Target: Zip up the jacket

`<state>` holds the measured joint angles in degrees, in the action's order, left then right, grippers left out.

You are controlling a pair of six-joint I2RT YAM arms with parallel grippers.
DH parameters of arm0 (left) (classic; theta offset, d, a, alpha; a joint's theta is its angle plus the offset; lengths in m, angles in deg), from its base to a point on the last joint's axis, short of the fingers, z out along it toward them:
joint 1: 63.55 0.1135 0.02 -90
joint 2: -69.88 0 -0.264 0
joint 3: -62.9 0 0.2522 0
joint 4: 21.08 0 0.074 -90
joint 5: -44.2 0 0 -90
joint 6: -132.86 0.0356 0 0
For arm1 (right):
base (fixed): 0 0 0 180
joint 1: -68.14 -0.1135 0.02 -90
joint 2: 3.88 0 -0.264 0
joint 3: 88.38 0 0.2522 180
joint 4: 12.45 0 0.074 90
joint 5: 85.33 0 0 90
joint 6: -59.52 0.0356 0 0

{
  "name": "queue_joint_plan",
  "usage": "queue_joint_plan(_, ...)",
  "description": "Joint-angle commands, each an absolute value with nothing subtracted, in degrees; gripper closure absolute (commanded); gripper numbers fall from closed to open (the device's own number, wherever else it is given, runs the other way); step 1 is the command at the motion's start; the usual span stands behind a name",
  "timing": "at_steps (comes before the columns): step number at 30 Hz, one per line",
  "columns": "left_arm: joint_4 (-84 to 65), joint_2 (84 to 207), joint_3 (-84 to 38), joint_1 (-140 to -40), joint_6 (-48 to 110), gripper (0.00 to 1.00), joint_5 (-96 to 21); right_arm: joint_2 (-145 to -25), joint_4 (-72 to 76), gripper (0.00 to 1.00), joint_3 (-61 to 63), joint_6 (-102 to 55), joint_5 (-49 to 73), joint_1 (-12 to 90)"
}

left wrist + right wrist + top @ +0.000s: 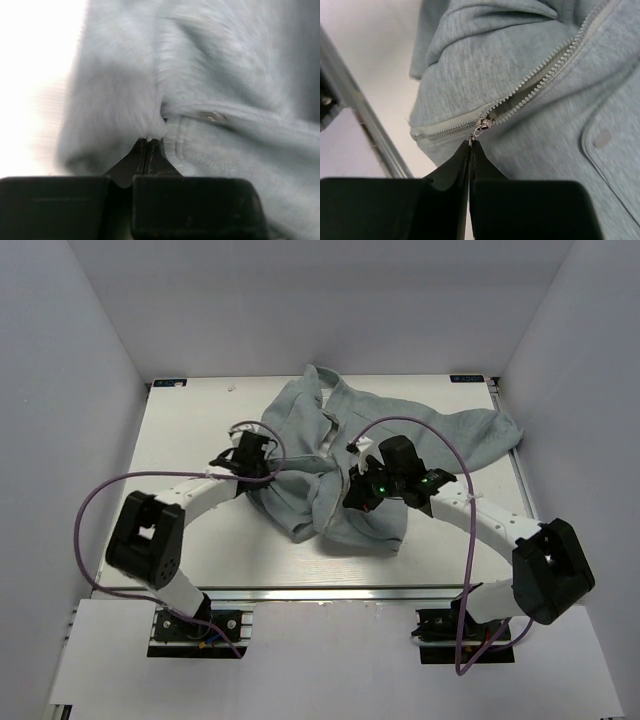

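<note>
jacket (305, 425) is bunched at table (180, 440) centre, one sleeve thrown out toward 2 o'clock. left jaws are clamped shut on a fleece fold at its 9 o'clock edge. right jaws are pinched shut on the zipper pull (483, 124); teeth are split toward 12 o'clock.

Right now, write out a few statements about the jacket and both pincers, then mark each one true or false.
1. The right pincer is shut on the zipper pull. True.
2. The zipper is closed all the way up. False: the teeth stand apart above the pull, and only a short stretch below it is joined.
3. The left pincer is open and clear of the jacket. False: it is shut, pinching a fold of the fabric.
4. The jacket lies crumpled on the table. True.
</note>
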<state>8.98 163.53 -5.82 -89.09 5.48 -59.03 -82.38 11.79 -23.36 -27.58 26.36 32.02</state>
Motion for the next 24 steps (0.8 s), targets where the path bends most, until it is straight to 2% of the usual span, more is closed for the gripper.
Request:
queue_joint_plan(1, 13.23, 154.36, -8.86, -83.95, 7.35, 1.00, -70.65, -84.12, 10.45, 1.00, -20.66, -26.52, 35.50, 31.23)
queue_joint_plan(5, 22.98, 146.46, -13.69, -78.42, 5.87, 1.00, -82.60, -87.36, 8.96, 1.00, -19.34, -26.08, 37.19, 25.98)
queue_joint_plan(13, 45.55, 143.53, -22.57, -77.70, -4.59, 1.00, -88.42, -95.63, 9.04, 1.00, -16.00, -21.86, 34.56, 21.82)
queue_joint_plan(14, 47.42, 144.23, -23.80, -77.61, -5.56, 0.79, -88.51, -95.37, 8.96, 1.00, -16.35, -21.78, 34.12, 21.65)
queue_joint_plan(17, 51.65, 146.87, -25.21, -77.61, -5.83, 0.28, -84.83, -94.67, 8.95, 1.00, -16.70, -22.04, 33.50, 21.56)
queue_joint_plan(19, 52.53, 146.96, -25.21, -77.61, -5.13, 0.22, -81.23, -94.75, 9.57, 1.00, -16.09, -23.09, 33.58, 21.47)
queue_joint_plan(21, 51.92, 145.83, -24.34, -77.70, -2.34, 0.03, -77.90, -94.84, 10.97, 1.00, -14.77, -24.84, 33.15, 21.38)
queue_joint_plan(24, 45.26, 141.79, -22.15, -77.61, 4.07, 0.02, -66.58, -94.93, 12.55, 1.00, -13.11, -26.78, 33.06, 21.12)
